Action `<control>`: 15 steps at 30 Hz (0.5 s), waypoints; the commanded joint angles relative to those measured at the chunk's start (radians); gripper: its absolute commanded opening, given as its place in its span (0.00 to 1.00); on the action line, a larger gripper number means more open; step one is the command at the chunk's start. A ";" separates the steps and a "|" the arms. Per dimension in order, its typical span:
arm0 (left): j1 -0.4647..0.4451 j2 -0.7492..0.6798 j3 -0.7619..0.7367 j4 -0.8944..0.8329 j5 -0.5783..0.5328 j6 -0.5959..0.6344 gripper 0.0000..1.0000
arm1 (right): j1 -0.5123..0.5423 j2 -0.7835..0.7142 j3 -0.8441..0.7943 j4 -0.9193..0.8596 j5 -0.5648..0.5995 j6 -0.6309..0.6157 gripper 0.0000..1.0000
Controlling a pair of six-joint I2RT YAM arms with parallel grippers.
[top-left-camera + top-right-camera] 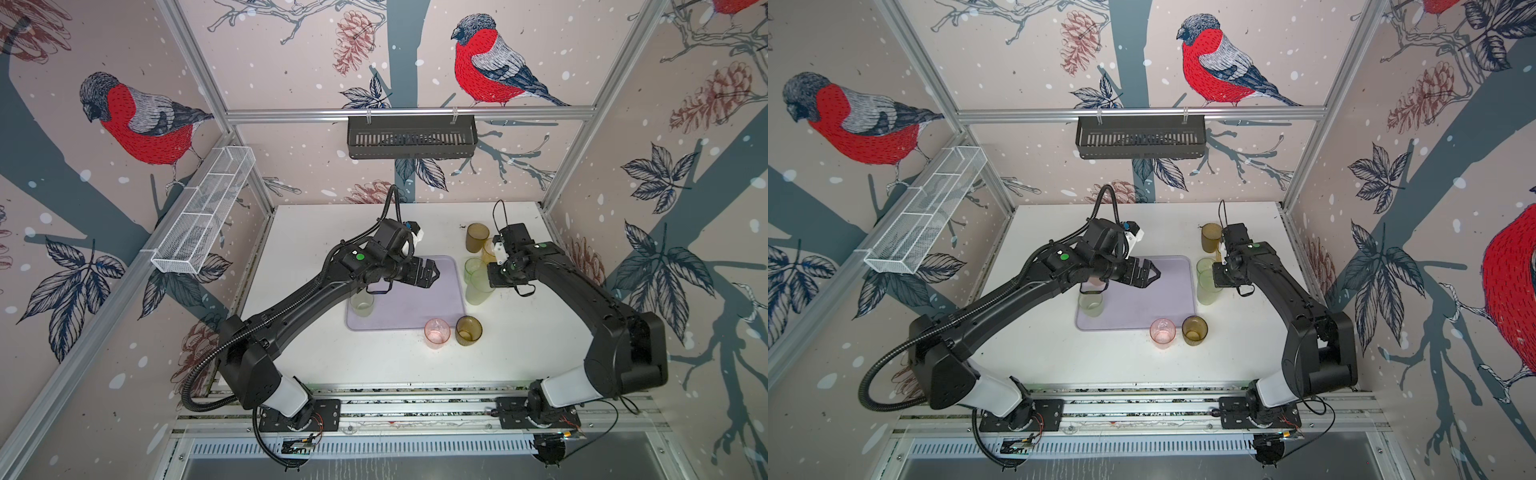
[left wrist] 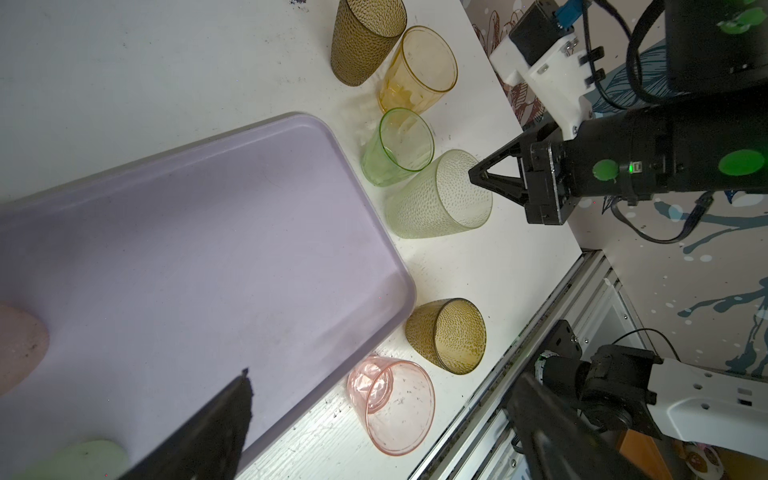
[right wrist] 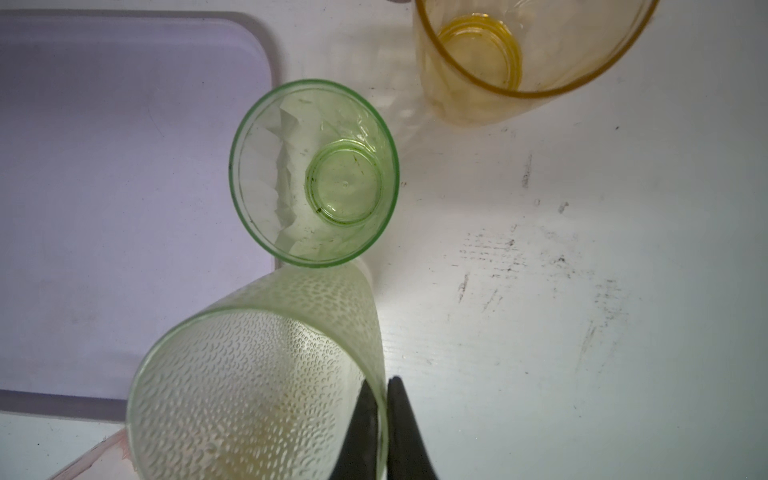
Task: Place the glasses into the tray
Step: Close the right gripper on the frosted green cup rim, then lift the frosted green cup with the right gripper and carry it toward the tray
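Observation:
The lavender tray [image 1: 419, 291] [image 2: 187, 249] lies mid-table. A pale green glass [image 1: 362, 303] and a pink one [image 1: 1094, 282] stand in it at its left end. My left gripper [image 1: 430, 272] [image 2: 384, 376] hovers open and empty over the tray. My right gripper [image 3: 384, 415] [image 2: 478, 174] is shut on the rim wall of a pale frosted green glass [image 3: 249, 395] [image 1: 478, 291] just right of the tray, one finger inside, one outside. Beside it stand a brighter green glass [image 3: 313, 172], a yellow one [image 3: 498, 54] and an olive-brown one [image 1: 477, 237].
A pink glass [image 1: 437, 332] and an olive-brown glass [image 1: 468, 330] stand upright on the white table [image 1: 519, 353] just in front of the tray. A black slotted basket [image 1: 411, 137] hangs on the back wall. On the left wall is a white wire basket [image 1: 208, 208].

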 commanded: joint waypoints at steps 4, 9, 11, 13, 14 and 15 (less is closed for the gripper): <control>0.002 -0.017 -0.012 0.000 -0.007 0.003 0.98 | 0.012 -0.008 0.034 -0.042 0.019 -0.018 0.05; 0.013 -0.037 -0.035 0.013 -0.009 -0.012 0.97 | 0.028 -0.009 0.058 -0.062 0.029 -0.018 0.05; 0.023 -0.047 -0.048 0.018 -0.010 -0.019 0.97 | 0.038 -0.007 0.069 -0.071 0.035 -0.018 0.05; 0.034 -0.056 -0.062 0.019 -0.013 -0.028 0.97 | 0.049 0.000 0.083 -0.080 0.044 -0.019 0.05; 0.040 -0.061 -0.068 0.020 -0.015 -0.032 0.97 | 0.054 0.003 0.089 -0.085 0.047 -0.018 0.05; 0.046 -0.067 -0.075 0.020 -0.018 -0.040 0.96 | 0.060 0.006 0.097 -0.089 0.052 -0.018 0.05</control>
